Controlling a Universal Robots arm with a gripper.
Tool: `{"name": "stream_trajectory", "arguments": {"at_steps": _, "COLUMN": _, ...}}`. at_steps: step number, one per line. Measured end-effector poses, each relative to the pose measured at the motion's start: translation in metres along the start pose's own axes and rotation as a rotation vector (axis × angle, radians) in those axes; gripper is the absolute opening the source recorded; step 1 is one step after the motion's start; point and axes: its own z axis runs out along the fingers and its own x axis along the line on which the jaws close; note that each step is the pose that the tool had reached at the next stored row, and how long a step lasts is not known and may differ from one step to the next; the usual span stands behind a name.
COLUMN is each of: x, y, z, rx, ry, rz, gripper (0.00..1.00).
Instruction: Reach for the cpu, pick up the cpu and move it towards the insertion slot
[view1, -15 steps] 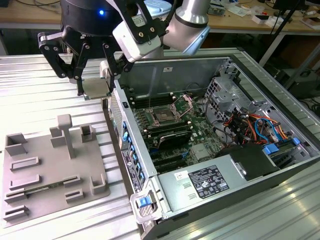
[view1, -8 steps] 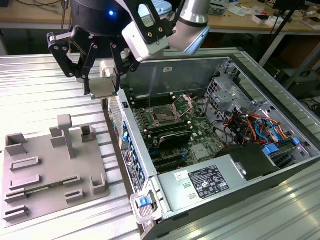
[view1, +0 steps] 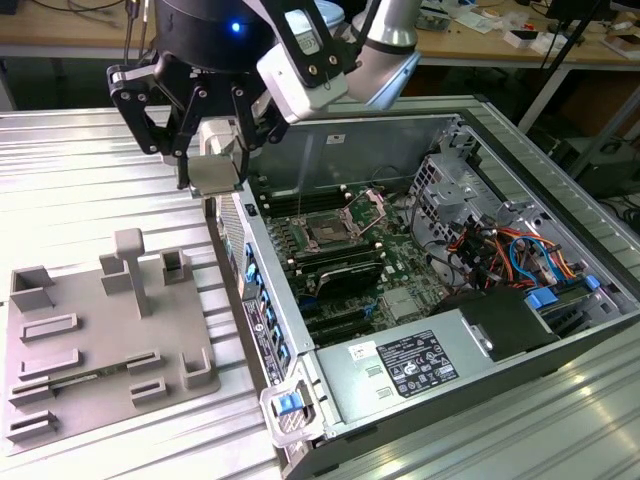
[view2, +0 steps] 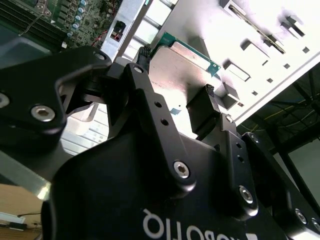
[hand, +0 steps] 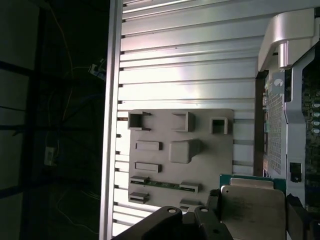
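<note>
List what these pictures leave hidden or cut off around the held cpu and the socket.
- The cpu: in the first wrist view its lower part is cut off by the frame edge; in the second wrist view the gripper covers much of it.
- The insertion slot: too small in the exterior view to make out its contacts.
- The cpu's underside: faces away in both wrist views.

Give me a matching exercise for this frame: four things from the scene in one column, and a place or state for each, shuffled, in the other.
Things:
1. cpu
2. insertion slot
3. grey fixture plate
4. gripper

Places or states:
A. lying on the ribbed table, at the exterior view's left of the computer case
B. on the green board inside the open case, nothing in it
C. shut on the chip, above the case's edge
D. held off the table between two black fingers

Pairs: 1-D, 2-B, 3-A, 4-C
</note>
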Motion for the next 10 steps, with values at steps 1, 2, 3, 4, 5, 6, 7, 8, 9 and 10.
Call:
{"name": "stream_trajectory", "arguments": {"at_steps": 1, "x": -0.0006, "y": 0.0000, "z": 0.0000, "rx": 0.0000, "ry": 0.0000, "rz": 0.000, "gripper": 0.55}}
{"name": "stream_trajectory", "arguments": {"at_steps": 2, "x": -0.0011, "y": -0.0001, "z": 0.0000, "rx": 0.0000, "ry": 0.0000, "rz": 0.000, "gripper": 0.55}}
{"name": "stream_trajectory", "arguments": {"at_steps": 3, "x": -0.0019, "y": -0.0001, "z": 0.0000, "rx": 0.0001, "ry": 0.0001, "rz": 0.000, "gripper": 0.55}}
{"name": "stream_trajectory", "arguments": {"at_steps": 4, "x": -0.0025, "y": -0.0001, "z": 0.0000, "rx": 0.0000, "ry": 0.0000, "rz": 0.000, "gripper": 0.55}}
{"name": "stream_trajectory", "arguments": {"at_steps": 5, "x": -0.0031, "y": -0.0001, "z": 0.0000, "rx": 0.0001, "ry": 0.0000, "rz": 0.000, "gripper": 0.55}}
{"name": "stream_trajectory", "arguments": {"at_steps": 6, "x": -0.0035, "y": -0.0002, "z": -0.0001, "rx": 0.0001, "ry": 0.0001, "rz": 0.000, "gripper": 0.55}}
{"name": "stream_trajectory", "arguments": {"at_steps": 7, "x": -0.0043, "y": -0.0002, "z": -0.0001, "rx": 0.0000, "ry": 0.0000, "rz": 0.000, "gripper": 0.55}}
{"name": "stream_trajectory", "arguments": {"at_steps": 8, "x": -0.0049, "y": -0.0002, "z": 0.0000, "rx": 0.0001, "ry": 0.0000, "rz": 0.000, "gripper": 0.55}}
{"name": "stream_trajectory", "arguments": {"at_steps": 9, "x": -0.0058, "y": -0.0003, "z": 0.0000, "rx": 0.0000, "ry": 0.0000, "rz": 0.000, "gripper": 0.55}}
{"name": "stream_trajectory", "arguments": {"at_steps": 10, "x": -0.0065, "y": -0.0003, "z": -0.0001, "rx": 0.0000, "ry": 0.0001, "rz": 0.000, "gripper": 0.55}}
